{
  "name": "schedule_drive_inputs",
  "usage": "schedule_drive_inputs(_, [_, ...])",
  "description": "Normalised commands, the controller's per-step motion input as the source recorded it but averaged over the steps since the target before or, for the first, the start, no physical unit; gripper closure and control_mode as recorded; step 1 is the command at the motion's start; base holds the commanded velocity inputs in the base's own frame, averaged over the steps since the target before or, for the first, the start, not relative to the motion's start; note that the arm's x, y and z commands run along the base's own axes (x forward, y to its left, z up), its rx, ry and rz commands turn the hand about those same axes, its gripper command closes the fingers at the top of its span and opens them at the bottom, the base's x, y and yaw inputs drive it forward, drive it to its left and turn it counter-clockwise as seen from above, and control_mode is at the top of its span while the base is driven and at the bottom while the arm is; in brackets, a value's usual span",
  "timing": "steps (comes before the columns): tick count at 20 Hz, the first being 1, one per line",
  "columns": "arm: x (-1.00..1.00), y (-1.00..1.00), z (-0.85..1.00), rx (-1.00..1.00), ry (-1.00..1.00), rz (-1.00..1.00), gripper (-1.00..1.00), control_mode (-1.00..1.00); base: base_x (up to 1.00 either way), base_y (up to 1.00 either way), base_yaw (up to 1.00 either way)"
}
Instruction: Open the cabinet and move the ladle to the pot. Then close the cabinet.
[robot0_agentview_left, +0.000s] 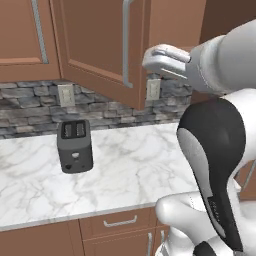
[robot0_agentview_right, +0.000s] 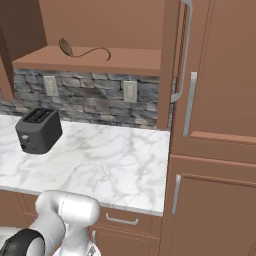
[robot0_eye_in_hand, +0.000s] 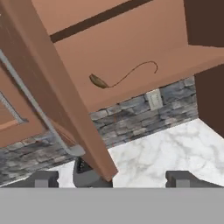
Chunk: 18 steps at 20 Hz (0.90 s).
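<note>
Gripper (robot0_eye_in_hand: 112, 178): jaws spread wide, holding nothing.
Cabinet (robot0_eye_in_hand: 57, 94): brown wooden wall cabinet, door swung open just ahead of the jaws.
Ladle (robot0_eye_in_hand: 122, 76): thin dark brown stem, lying on the cabinet's shelf.
Toaster (robot0_agentview_left: 75, 145): dark, on white marble counter (robot0_agentview_left: 135, 170).

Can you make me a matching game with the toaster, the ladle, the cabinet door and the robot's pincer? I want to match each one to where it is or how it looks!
Things:
1. toaster
2. ladle
3. cabinet door
4. pincer

Places or states:
A. swung open
B. lying on the cabinet shelf
C. open, holding nothing
D. standing on the marble counter

Right pairs: 1-D, 2-B, 3-A, 4-C
</note>
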Motion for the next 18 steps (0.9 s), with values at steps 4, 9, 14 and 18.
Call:
schedule_drive_inputs(4, [-0.1, -0.51, -0.26, 0.39, 0.05, 0.09, -1.0, -1.0, 0.0, 0.0, 0.0])
schedule_drive_inputs(9, [0.22, -0.7, -0.18, 0.38, 0.01, 0.19, -1.0, -1.0, 0.0, 0.0, 0.0])
schedule_drive_inputs(14, [0.51, -0.61, -0.15, 0.37, 0.04, 0.22, -1.0, -1.0, 0.0, 0.0, 0.0])
schedule_drive_inputs(18, [0.51, -0.25, -0.08, 0.34, 0.03, 0.29, -1.0, -1.0, 0.0, 0.0, 0.0])
